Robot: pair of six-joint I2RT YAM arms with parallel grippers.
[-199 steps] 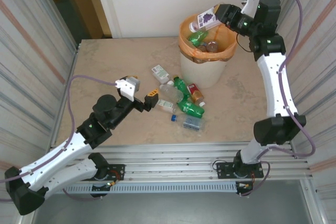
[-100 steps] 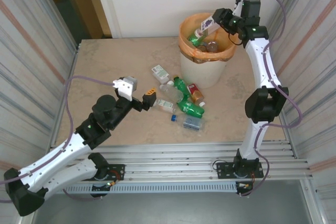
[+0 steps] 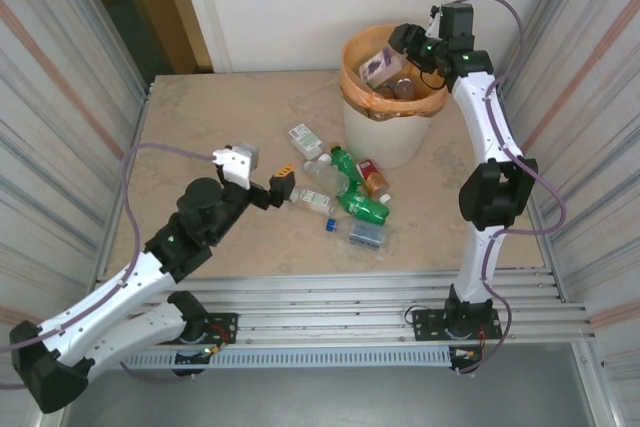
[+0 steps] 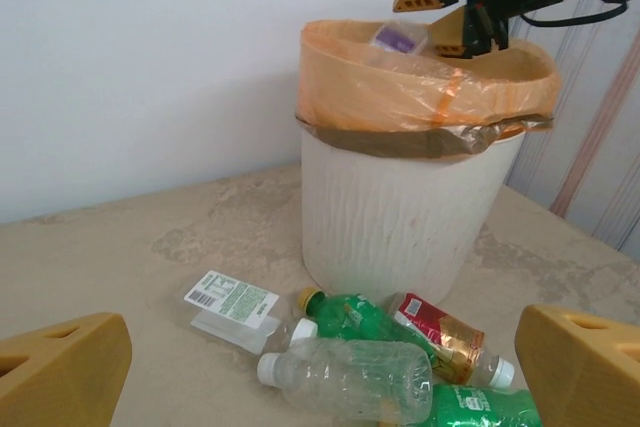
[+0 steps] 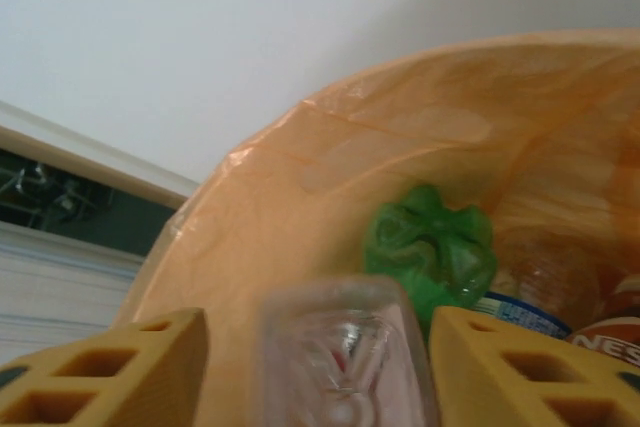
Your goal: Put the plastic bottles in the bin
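Observation:
The cream-white bin [image 3: 386, 139] with its orange liner stands at the back of the table. My right gripper [image 3: 404, 41] hovers over its rim, open. A clear bottle with a purple label [image 3: 377, 66] drops from it, blurred between the spread fingers [image 5: 100, 372] with a gap on each side. Green and orange-brown bottles [image 5: 430, 247] lie inside the bin [image 5: 330, 157]. My left gripper [image 3: 283, 186] is open, high over the table, facing the pile: a clear bottle [image 4: 350, 377], a green one [image 4: 365, 317] and a red-and-gold labelled one [image 4: 440, 332].
More bottles lie in front of the bin [image 4: 400, 217]: a flattened one with a green-white label [image 3: 306, 137], a green one [image 3: 365, 209] and a blue-labelled one [image 3: 367, 235]. A blue cap [image 3: 329, 225] sits on the last one. Ribbed walls close both sides.
The right arm swung its gripper left over the bin and opened. The purple-labelled bottle left the jaws and is falling inside. The left gripper barely shifted.

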